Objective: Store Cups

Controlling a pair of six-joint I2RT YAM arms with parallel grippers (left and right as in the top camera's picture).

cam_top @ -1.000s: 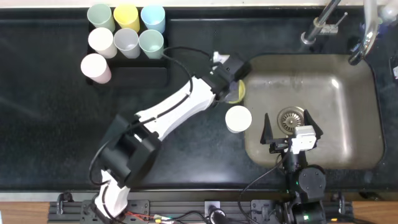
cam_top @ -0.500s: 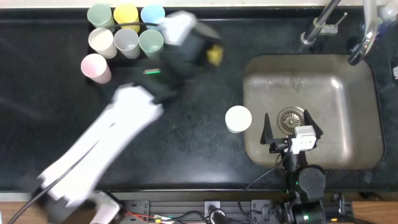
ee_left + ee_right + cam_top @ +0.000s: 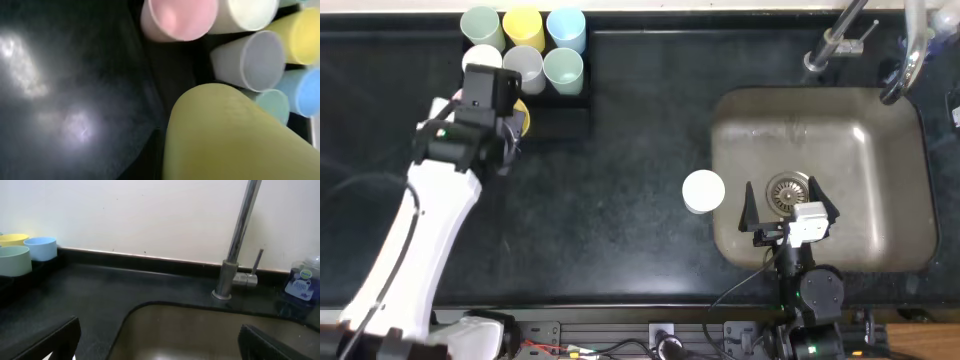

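Holding a pale yellow, smooth-walled plastic cup (image 3: 225, 135) between the closed jaws of my left gripper (image 3: 510, 125). The cup is held tilted at 10 o'clock above the counter, by the black tray (image 3: 560, 122) and near the pink cup (image 3: 180, 17). My right gripper (image 3: 788, 205) is wide open over the steel sink (image 3: 880, 140).

A black speckled worktop (image 3: 640, 230) runs the full width. A steel sink (image 3: 880, 110) is sunk into its right half, with a round drain (image 3: 787, 188) in the basin floor. A chrome tap (image 3: 239, 240) rises at the sink's back edge, in front of a plain white wall (image 3: 140, 210). A bottle of blue liquid (image 3: 301, 286) stands near the worktop's back right corner. Soft patches of glare lie on the dark surface.
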